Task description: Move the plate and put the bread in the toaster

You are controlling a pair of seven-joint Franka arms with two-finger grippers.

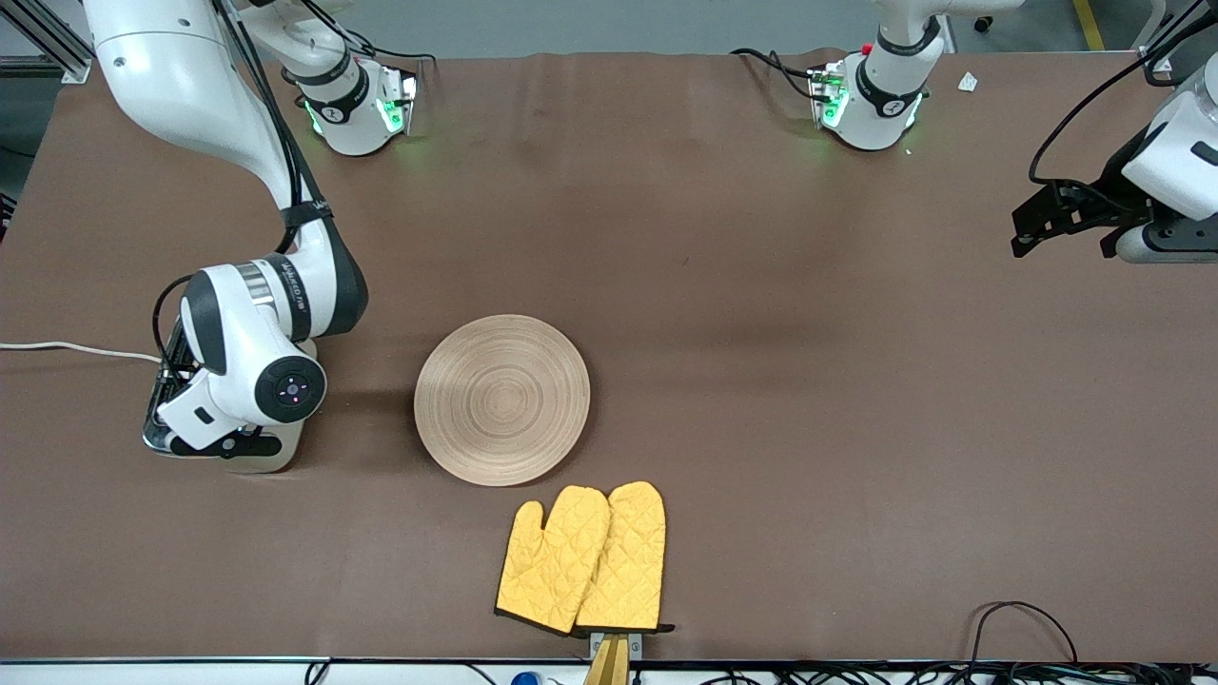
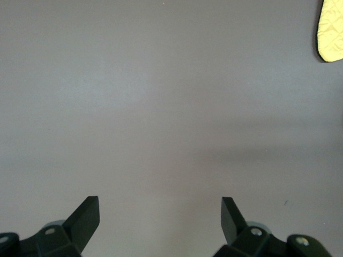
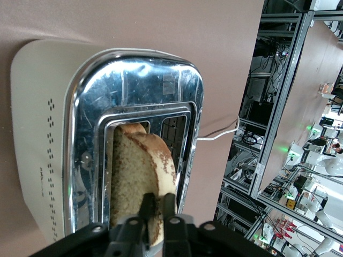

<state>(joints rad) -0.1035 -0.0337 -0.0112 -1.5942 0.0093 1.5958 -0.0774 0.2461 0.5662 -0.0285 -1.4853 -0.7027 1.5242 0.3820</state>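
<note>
The cream toaster with its chrome top stands toward the right arm's end of the table, beside the plate. In the front view only part of its top and side shows under the right arm's wrist. My right gripper is over the toaster, shut on the top edge of the bread. The brown slice stands upright, partly down in one slot. The round light-wood plate lies bare mid-table. My left gripper is open and empty, held over bare table at the left arm's end.
A pair of yellow oven mitts lies nearer the front camera than the plate; one tip shows in the left wrist view. The toaster's white cord runs off the table's end. Both arm bases stand along the table's top edge in the front view.
</note>
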